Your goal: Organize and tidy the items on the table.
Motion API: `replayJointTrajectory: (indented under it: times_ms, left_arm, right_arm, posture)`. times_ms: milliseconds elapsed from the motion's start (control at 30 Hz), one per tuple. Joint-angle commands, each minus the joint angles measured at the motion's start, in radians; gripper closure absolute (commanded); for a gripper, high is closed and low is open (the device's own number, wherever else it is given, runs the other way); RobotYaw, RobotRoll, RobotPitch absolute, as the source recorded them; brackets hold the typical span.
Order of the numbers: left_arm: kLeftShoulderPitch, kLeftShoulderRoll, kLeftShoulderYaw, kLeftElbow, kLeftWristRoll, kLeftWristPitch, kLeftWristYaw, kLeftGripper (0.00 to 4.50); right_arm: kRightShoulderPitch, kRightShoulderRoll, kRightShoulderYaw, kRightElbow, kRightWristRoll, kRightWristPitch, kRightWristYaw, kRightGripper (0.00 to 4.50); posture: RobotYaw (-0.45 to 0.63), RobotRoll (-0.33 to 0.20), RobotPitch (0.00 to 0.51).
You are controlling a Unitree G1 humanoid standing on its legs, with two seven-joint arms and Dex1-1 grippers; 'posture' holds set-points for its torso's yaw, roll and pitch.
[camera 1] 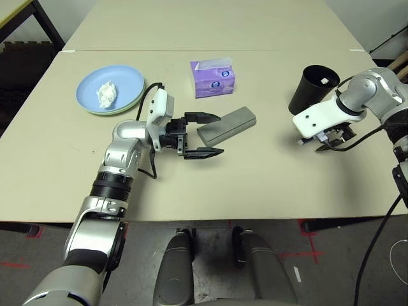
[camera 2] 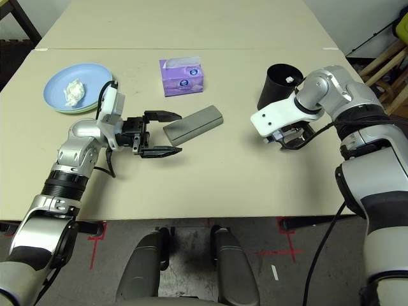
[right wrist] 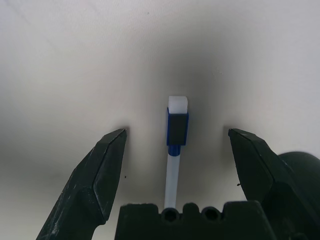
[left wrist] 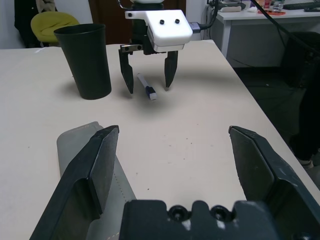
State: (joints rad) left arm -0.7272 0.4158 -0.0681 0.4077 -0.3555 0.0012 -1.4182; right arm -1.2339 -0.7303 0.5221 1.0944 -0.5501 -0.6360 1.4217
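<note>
plate point(camera 1: 124, 80) light blue | tissue box point(camera 1: 213, 78) purple | cup point(camera 1: 312, 88) black | case point(camera 1: 227, 125) grey

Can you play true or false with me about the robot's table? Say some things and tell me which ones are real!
1. The tissue wad lies on the plates. True.
2. The right gripper is squeezing the pen. False: its fingers stand open on either side of the pen, not touching it.
3. The black cup is tipped over. False: it stands upright.
4. The left gripper is open beside the grey case. True.
5. The purple tissue box sits on the plates. False: it sits on the table.
</note>
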Motion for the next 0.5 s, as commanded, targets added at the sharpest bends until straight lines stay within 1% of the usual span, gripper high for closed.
replayJointTrajectory:
  times_ms: [33,500]
  left_arm:
    - [0.019,0.010,-0.007,-0.023,-0.001,0.005,-0.004,0.00]
    - [0.018,0.012,-0.007,-0.026,-0.001,0.009,0.000,0.00]
  right_arm:
    - [-0.006,0.001,0.012,0.017,-0.010,-0.012,0.000,0.02]
    - [-0.008,0.020,0.024,0.043,-0.028,-0.018,-0.016,0.02]
  posture:
    - [0.13,0.000,0.220]
    - [0.13,0.000,0.220]
